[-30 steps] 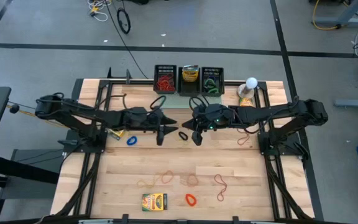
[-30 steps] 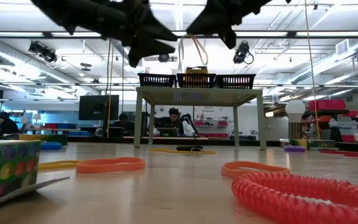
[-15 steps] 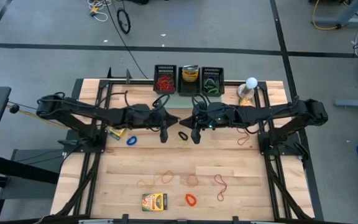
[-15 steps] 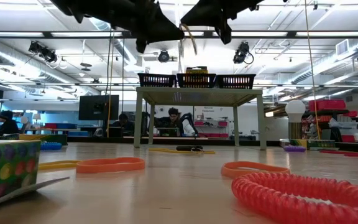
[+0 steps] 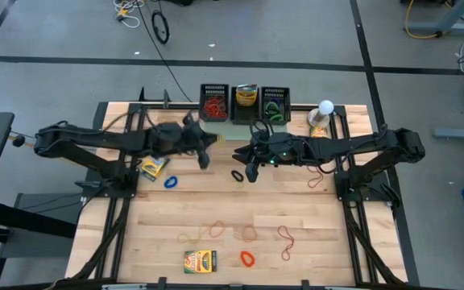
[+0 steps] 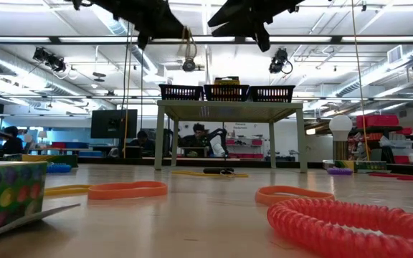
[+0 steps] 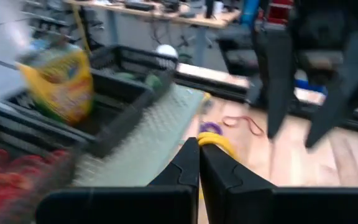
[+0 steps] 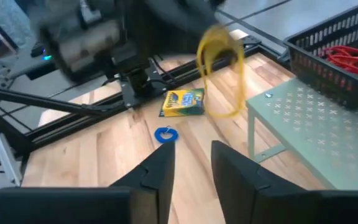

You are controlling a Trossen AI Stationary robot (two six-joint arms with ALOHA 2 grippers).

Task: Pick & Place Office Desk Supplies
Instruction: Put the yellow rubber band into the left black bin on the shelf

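Standing over everything is the wooden table [image 5: 240,217], with the two dark arms reaching in from either side toward its middle. At the back edge sits the pale green perforated stand [image 5: 244,121], carrying three black baskets: one full of red bands [image 5: 213,105], a middle one holding a yellow box [image 5: 246,96], and one with green bands [image 5: 275,105]. A white ball-topped object [image 5: 325,108] stands just to the right of the stand.

The left gripper [image 5: 209,138] is up in the air near the stand's left front corner, its fingers [image 7: 191,165] pinched fully together on a yellow rubber band [image 8: 221,74], which hangs from them as a long loop, clear of the table. The right gripper [image 5: 250,171] hovers just beside it, above the middle of the table, its fingers [image 8: 160,174] parted a little and holding nothing.

Down on the wood, a yellow-and-green crayon box [image 5: 153,167] lies near the left arm, with a small blue band [image 5: 171,182] just beside it and a black band [image 5: 237,174] near the right gripper. Toward the front edge there is a second printed box [image 5: 200,261], a red-orange band [image 5: 247,258], and several thin loops [image 5: 248,234] scattered between them. From table height, an orange band [image 6: 126,190] and a coiled red band [image 6: 350,226] lie closest.
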